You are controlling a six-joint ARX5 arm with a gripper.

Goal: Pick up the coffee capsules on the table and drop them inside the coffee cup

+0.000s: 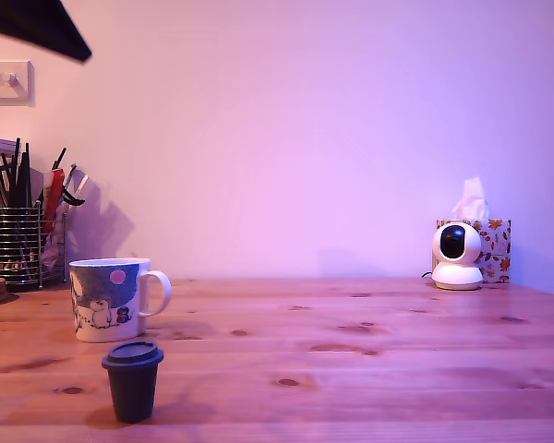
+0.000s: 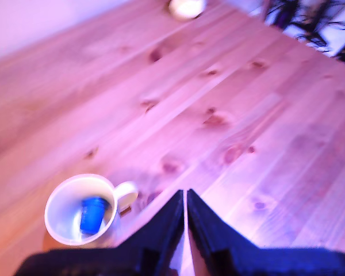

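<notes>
The gripper (image 2: 186, 198) hung above the table (image 1: 397, 369), jaws closed on nothing. A blue capsule (image 2: 93, 214) lay inside the coffee cup (image 1: 111, 300); at the cup's five o'clock in the exterior view stood a dark grey capsule (image 1: 132, 380).

The whole wrist view is blurry. The dark arm (image 1: 37, 28) is cut off by the exterior view's top corner. The blue capsule (image 2: 93, 214) sits half hidden inside the white ceramic mug (image 2: 60, 198).

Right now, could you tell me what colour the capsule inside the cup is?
Blue. The capsule in the cup shows best in the wrist view.
</notes>
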